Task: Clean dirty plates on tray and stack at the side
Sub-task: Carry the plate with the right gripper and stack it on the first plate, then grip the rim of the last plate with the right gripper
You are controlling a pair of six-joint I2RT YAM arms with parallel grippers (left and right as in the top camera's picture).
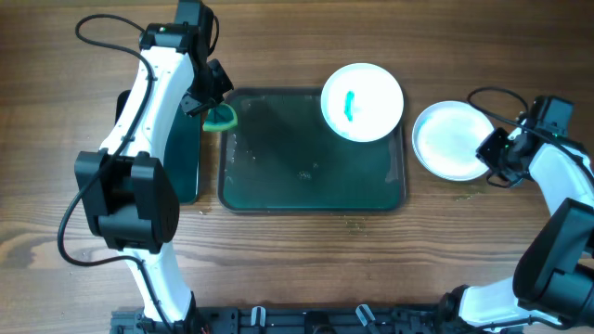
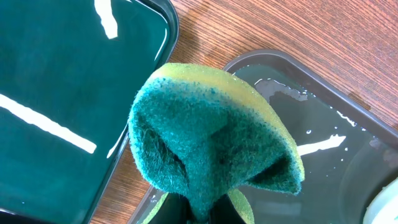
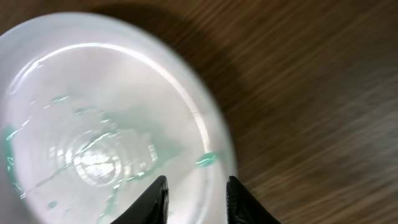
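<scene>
Wood-grain worktop (image 1: pixel 306 269) is carrying the wide dark green tray (image 1: pixel 278 190) at centre and a narrow tray (image 1: pixel 190 176) to its left, partly under the left arm. The left pincer (image 1: pixel 212 93) is clamping a green-yellow sponge (image 1: pixel 223 117), folded between its jaws, and is hovering over the tray's far-left corner. The right pincer (image 1: pixel 497 153) is standing with its jaws a little apart over the rim of the side plate (image 1: pixel 445 139), gripping nothing that shows.

The step in hand is judged to be the wiping of a dirty plate. One smeared plate (image 1: pixel 362 102) is lying on the tray's far-right corner, well apart from the sponge. The next move is calling for the right pincer to take hold of a smeared plate by its rim.

Count: two trays, one sponge, two plates showing. Whether the side plate is hiding another beneath cannot be told.
</scene>
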